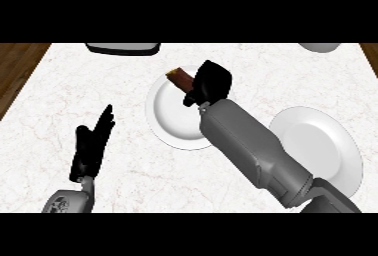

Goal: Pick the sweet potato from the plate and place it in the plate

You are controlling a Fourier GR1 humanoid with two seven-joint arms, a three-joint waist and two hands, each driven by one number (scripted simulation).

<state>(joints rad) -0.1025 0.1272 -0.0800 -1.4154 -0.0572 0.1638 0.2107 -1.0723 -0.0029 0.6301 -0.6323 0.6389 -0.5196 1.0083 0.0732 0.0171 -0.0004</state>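
Right hand: over the far part of the centre plate, fingers curled down round the sweet potato, holding it at its near end.
Sweet potato: reddish-brown, its far end sticking out to the left of the right hand, above the upper rim of the centre plate; whether it touches the plate I cannot tell.
Right forearm: grey, running from the lower right corner up and leftward, crossing the right side of the centre plate.
Centre plate: white, round, mid-counter; partly covered by the forearm.
Right plate: white, round, just beside the forearm on its right, apart from the centre plate; nothing seen on it.
Left hand: at the lower left, over bare counter, fingers straight and pointing up-view, holding nothing; well apart from both plates.
Counter: pale marble top, with wood showing along the left edge.
Far edge: a dark-rimmed object at top left and a white object at top right, both cut off by the view.
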